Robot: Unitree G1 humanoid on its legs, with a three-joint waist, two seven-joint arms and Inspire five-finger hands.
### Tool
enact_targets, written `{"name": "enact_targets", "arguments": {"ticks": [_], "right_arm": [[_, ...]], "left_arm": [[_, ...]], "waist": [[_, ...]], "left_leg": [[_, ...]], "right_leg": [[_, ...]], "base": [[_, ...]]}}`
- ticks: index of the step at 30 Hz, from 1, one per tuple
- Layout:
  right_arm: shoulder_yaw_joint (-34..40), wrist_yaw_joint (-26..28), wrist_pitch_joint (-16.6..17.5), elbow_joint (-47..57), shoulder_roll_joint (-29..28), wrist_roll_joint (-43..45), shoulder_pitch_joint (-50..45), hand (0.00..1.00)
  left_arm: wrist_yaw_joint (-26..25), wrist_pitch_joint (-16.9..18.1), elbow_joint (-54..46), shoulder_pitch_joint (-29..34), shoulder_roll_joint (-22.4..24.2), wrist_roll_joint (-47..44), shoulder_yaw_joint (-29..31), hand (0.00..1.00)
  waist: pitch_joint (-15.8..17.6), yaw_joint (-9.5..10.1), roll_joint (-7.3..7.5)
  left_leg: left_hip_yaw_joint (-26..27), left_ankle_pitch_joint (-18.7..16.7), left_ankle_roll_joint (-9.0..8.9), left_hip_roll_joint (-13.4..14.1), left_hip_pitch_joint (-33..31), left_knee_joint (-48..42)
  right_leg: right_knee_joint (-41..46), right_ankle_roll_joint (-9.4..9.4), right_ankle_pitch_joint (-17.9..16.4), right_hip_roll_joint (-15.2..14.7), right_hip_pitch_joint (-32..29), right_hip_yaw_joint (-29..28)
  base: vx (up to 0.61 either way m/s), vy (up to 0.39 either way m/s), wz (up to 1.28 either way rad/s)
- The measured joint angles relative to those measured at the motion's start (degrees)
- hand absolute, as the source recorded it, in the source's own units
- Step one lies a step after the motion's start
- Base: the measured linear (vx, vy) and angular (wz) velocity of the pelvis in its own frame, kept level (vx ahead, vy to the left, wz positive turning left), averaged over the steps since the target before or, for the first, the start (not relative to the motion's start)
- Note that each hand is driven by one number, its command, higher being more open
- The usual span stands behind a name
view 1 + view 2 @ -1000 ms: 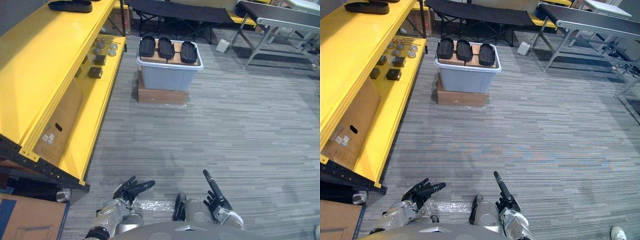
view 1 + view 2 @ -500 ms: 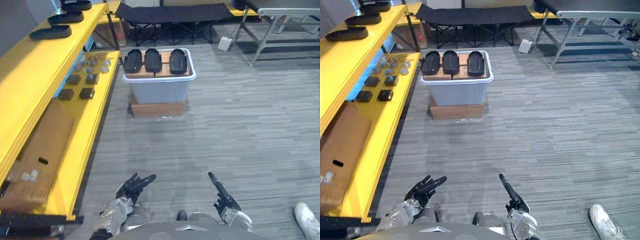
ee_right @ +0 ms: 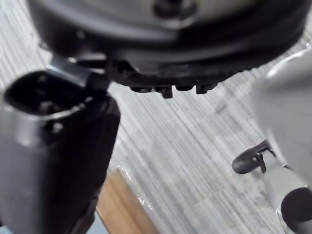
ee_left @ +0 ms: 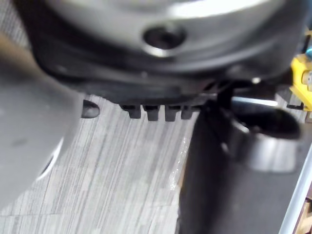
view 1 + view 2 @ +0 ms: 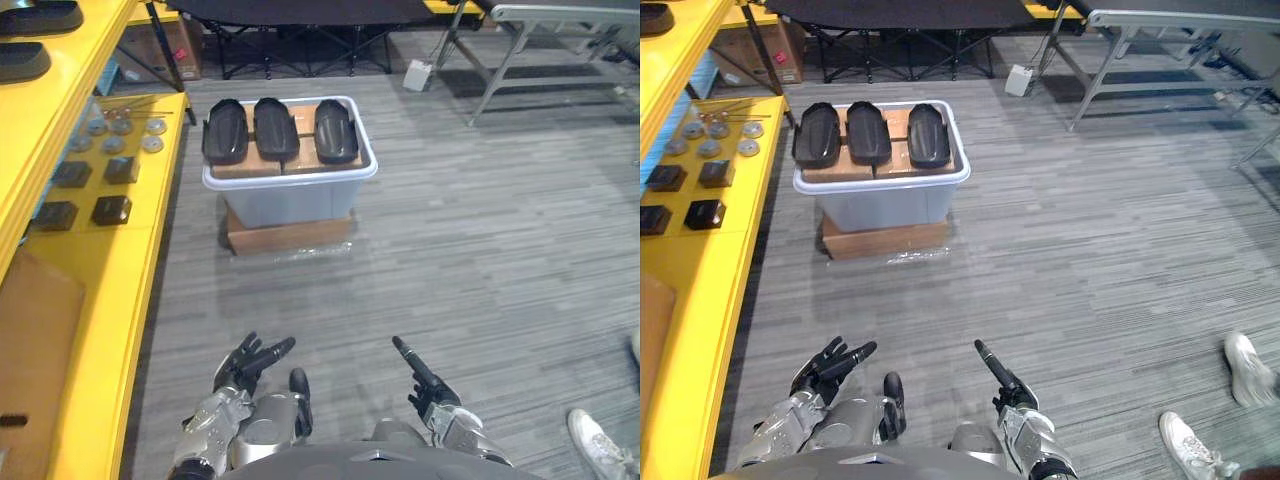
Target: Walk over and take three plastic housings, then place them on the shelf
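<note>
**Left eye view: hands empty, housings well ahead**

- Yellow shelf (image 5: 100, 300): runs along your left side, close to the left arm. Risk: drift left while walking and that arm clips its edge.
- Left hand (image 5: 243, 367): low in front, fingers spread and relaxed, holding nothing.
- Three plastic housings (image 5: 276, 128): black, lying side by side on cardboard boxes in a grey tote (image 5: 290, 200), which sits on a cardboard box (image 5: 290, 236). They lie well apart from both hands, straight ahead and slightly left. Risk: they look loose, so a knock to the stack would likely slide them off.
- Right hand (image 5: 425, 383): low in front, fingers straight, holding nothing.
- Shoes (image 5: 1247, 366): a person stands at your right. Risk: veer right and you crowd them.
</note>
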State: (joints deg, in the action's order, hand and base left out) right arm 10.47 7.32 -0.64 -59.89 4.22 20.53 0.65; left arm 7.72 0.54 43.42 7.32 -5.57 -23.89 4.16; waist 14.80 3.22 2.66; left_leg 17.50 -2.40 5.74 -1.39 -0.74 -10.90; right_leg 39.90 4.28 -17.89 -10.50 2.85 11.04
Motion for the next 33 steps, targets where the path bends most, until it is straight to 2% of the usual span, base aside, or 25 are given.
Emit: {"name": "enact_targets", "arguments": {"ticks": [1,2,3,4,5,7,10,12,13,14,15,16,17,19,20,21,22,23,24,25,26,28,31,32,33], "right_arm": [[-0.18,0.04,0.02,-0.05,-0.01,0.04,0.18,1.0],[-0.42,0.02,0.2,0.01,0.04,0.06,0.81,1.0],[-0.42,-0.21,0.22,0.03,0.12,0.07,1.56,1.0],[-0.42,-0.39,0.22,0.08,0.23,0.11,2.19,1.0],[-0.37,-0.45,0.22,0.87,0.72,0.13,2.99,1.0],[-0.44,-0.32,0.23,2.15,0.39,0.0,2.59,1.0],[-0.64,-0.25,1.04,3.94,0.19,-1.08,1.33,1.0],[-0.37,-0.54,1.03,4.0,0.13,-1.03,0.22,1.0],[-0.31,-0.81,0.92,4.53,0.15,-1.07,-0.52,1.0],[-0.38,-1.13,0.94,5.67,0.36,-1.08,-1.69,1.0],[-0.25,-1.34,0.98,6.34,0.37,-1.09,-2.24,1.0],[0.37,-1.74,0.76,6.24,0.6,-1.09,-2.67,1.0],[0.36,-1.73,0.66,6.25,0.6,-1.13,-2.99,1.0],[1.46,-1.66,0.86,6.39,0.54,-1.3,-3.49,1.0],[2.47,-1.7,1.23,7.08,0.36,-1.54,-3.66,1.0],[3.55,-1.85,1.33,7.84,0.37,-2.05,-3.7,1.0],[4.46,-1.99,1.42,8.16,0.41,-2.08,-3.74,1.0],[6.0,-2.6,1.57,8.48,0.56,-2.07,-3.84,1.0],[6.59,-3.03,1.8,8.53,0.78,-2.08,-4.33,1.0],[6.58,-3.11,2.08,8.39,0.95,-2.09,-4.39,1.0],[5.63,-3.87,2.73,8.63,-0.47,-2.05,-4.41,1.0],[4.46,-3.88,3.95,10.78,-1.89,-2.04,-4.11,1.0],[3.86,-4.56,6.29,11.3,-1.99,-0.53,-3.61,1.0],[3.82,-5.25,6.42,11.23,-1.57,1.08,-3.34,1.0],[3.77,-6.5,6.53,11.17,-1.33,2.55,-3.07,1.0]], "left_arm": [[-0.08,-0.03,-0.01,0.0,-0.17,-0.03,-0.1,1.0],[-0.11,-0.06,-0.16,-0.15,-0.51,-0.09,-0.49,1.0],[-0.13,-0.19,-0.23,-1.14,-1.17,-0.17,-1.43,1.0],[-0.14,-0.39,-0.22,-1.8,-1.33,-0.19,-1.55,1.0],[-0.24,-0.6,-0.11,-3.5,-0.92,-0.48,-1.54,1.0],[-1.0,-0.58,-0.1,-4.33,-0.28,-1.29,-0.91,1.0],[-2.56,-0.52,-0.17,-4.16,0.96,-5.6,0.5,1.0],[-3.07,-0.4,-1.17,-3.28,2.6,-7.69,1.43,1.0],[-3.21,-0.35,-1.59,-1.81,4.07,-8.01,2.34,1.0],[-3.27,-0.4,-1.88,-0.07,5.26,-8.01,3.6,1.0],[-3.26,-0.54,-1.98,0.26,5.54,-8.08,3.63,1.0],[-3.29,-0.26,-2.45,0.19,5.53,-9.16,3.69,1.0],[-3.28,-0.13,-2.51,0.21,5.54,-9.67,3.79,1.0],[-3.2,0.57,-2.39,0.59,5.59,-9.68,4.23,1.0],[-3.1,0.69,-2.24,1.09,5.58,-9.54,4.55,1.0],[-2.66,0.72,-2.0,0.99,5.74,-9.15,4.55,1.0],[-2.36,0.74,-1.76,0.95,5.75,-9.13,4.42,1.0],[-2.16,0.81,-1.46,1.09,5.77,-9.14,4.02,1.0],[-2.08,1.09,-1.23,1.7,5.71,-9.14,3.86,1.0],[-1.92,1.57,-1.17,2.12,5.71,-9.21,3.85,1.0],[-1.56,2.37,-1.28,1.51,4.35,-7.04,5.02,1.0],[-1.32,3.03,-1.39,0.9,2.72,-4.57,4.79,1.0],[-1.14,2.76,-1.34,0.22,2.02,-2.22,2.75,1.0],[-0.72,2.04,-1.23,0.23,2.42,-1.14,1.73,1.0],[-0.04,1.61,-1.21,0.05,2.16,0.04,0.15,1.0]], "waist": [[0.33,0.02,-0.55],[0.31,0.22,-0.61],[0.44,0.54,-0.79],[0.75,0.69,-1.32],[1.47,0.82,-2.59],[2.44,1.17,-3.93],[2.08,1.07,-3.8],[0.95,1.35,-3.43],[-0.04,1.42,-3.42],[-1.12,1.5,-4.45],[-1.32,1.39,-5.5],[-1.03,1.21,-5.56],[-1.09,1.4,-5.64],[-1.17,1.53,-5.61],[-1.16,1.29,-5.58],[-1.0,1.18,-5.29],[-0.98,1.16,-5.14],[-0.93,1.17,-5.09],[-1.03,1.33,-5.29],[-1.09,1.37,-5.41],[-0.9,1.42,-2.51],[-0.99,1.69,-0.57],[-1.12,1.22,-0.53],[-1.29,1.12,-1.28],[-1.28,0.89,-2.07]], "left_leg": [[-0.18,-0.12,-0.12,0.08,0.83,-0.03],[-0.98,-0.44,-0.64,0.36,1.45,-0.35],[-1.82,-1.32,-2.02,0.69,1.34,-1.06],[-2.25,-1.98,-2.59,0.93,1.39,-1.32],[-3.42,-4.38,-1.55,1.94,1.59,-2.61],[-4.59,-8.14,-1.97,3.15,1.56,-6.46],[-7.71,-12.22,-3.17,3.43,1.17,-10.7],[-10.27,-13.7,-4.48,3.82,-0.06,-12.58],[-11.38,-14.66,-5.78,4.62,-0.44,-13.5],[-11.87,-16.02,-7.86,6.96,-1.81,-16.98],[-12.16,-15.27,-7.84,8.42,-5.06,-23.56],[-11.6,-12.81,-7.81,10.03,-9.78,-31.93],[-10.86,-12.69,-7.83,10.55,-10.6,-33.47],[-6.57,-12.66,-8.35,12.64,-10.48,-29.94],[-3.12,-11.8,-8.59,12.79,-9.52,-21.92],[-1.39,-8.72,-8.58,11.23,-8.49,-11.12],[-1.3,-5.95,-8.55,9.84,-8.09,-5.24],[-1.35,0.56,-8.95,7.56,-7.16,4.23],[-1.17,7.88,-9.45,6.86,-5.7,9.27],[-0.68,10.98,-5.29,6.65,-4.75,9.61],[0.17,10.45,-4.75,4.51,-3.84,9.34],[1.0,8.53,-4.39,3.23,-3.78,9.05],[0.93,5.55,-3.78,1.85,-2.77,9.34],[0.79,4.94,-3.68,1.67,-2.2,9.8],[0.79,4.58,-3.72,1.54,-0.68,10.8]], "right_leg": [[-3.45,-0.07,-0.28,0.03,0.14,1.04],[-12.36,0.0,-0.21,0.68,0.22,2.56],[-20.11,0.74,0.69,1.1,-0.79,3.09],[-22.67,0.97,1.57,1.13,-1.65,3.09],[-25.21,1.16,4.02,1.26,-3.65,2.98],[-25.99,1.83,7.24,0.55,-6.06,2.58],[-25.48,1.98,8.69,0.6,-6.98,1.51],[-22.65,0.22,8.71,1.02,-7.25,2.68],[-21.38,0.08,8.69,1.16,-7.37,4.43],[-21.75,-0.49,9.13,1.89,-6.29,6.43],[-21.91,-0.92,9.34,2.66,-5.56,7.55],[-23.64,-1.71,9.49,2.98,-3.27,9.66],[-24.87,-2.22,9.64,3.04,-1.8,10.1],[-28.11,-2.12,10.46,2.81,2.38,12.38],[-29.82,-1.97,10.56,2.51,4.25,13.26],[-30.83,-1.83,10.63,1.49,5.31,14.0],[-31.07,-1.67,10.73,0.86,5.58,14.23],[-31.1,-1.25,10.65,-0.06,6.39,14.48],[-31.14,0.58,9.67,-0.22,7.97,14.51],[-31.21,1.94,8.76,-0.38,9.07,14.33],[-32.3,3.26,8.84,-2.17,10.4,14.19],[-33.55,3.82,10.09,-3.42,10.65,13.72],[-31.32,4.35,11.23,-4.94,10.39,13.53],[-26.95,4.16,11.13,-5.89,8.68,13.41],[-18.11,3.39,11.64,-7.63,4.96,12.21]], "base": [[0.33,0.05,0.1],[0.26,-0.001,0.22],[0.24,-0.019,0.22],[0.21,-0.035,0.2],[0.17,-0.045,0.15],[0.14,-0.088,0.17],[0.19,-0.264,0.54],[0.26,-0.329,0.73],[0.29,-0.302,0.69],[0.3,-0.274,0.75],[0.34,-0.283,0.86],[0.28,-0.218,0.69],[0.35,-0.252,0.55],[0.3,-0.134,0.29],[0.36,-0.042,0.36],[0.35,0.004,0.37],[0.33,0.075,0.37],[0.32,0.129,0.28],[0.33,0.148,0.16],[0.37,0.155,0.06],[0.28,0.116,-0.02],[0.22,0.102,-0.08],[0.14,0.102,-0.04],[0.06,0.119,-0.03],[0.1,0.174,0.0]]}}
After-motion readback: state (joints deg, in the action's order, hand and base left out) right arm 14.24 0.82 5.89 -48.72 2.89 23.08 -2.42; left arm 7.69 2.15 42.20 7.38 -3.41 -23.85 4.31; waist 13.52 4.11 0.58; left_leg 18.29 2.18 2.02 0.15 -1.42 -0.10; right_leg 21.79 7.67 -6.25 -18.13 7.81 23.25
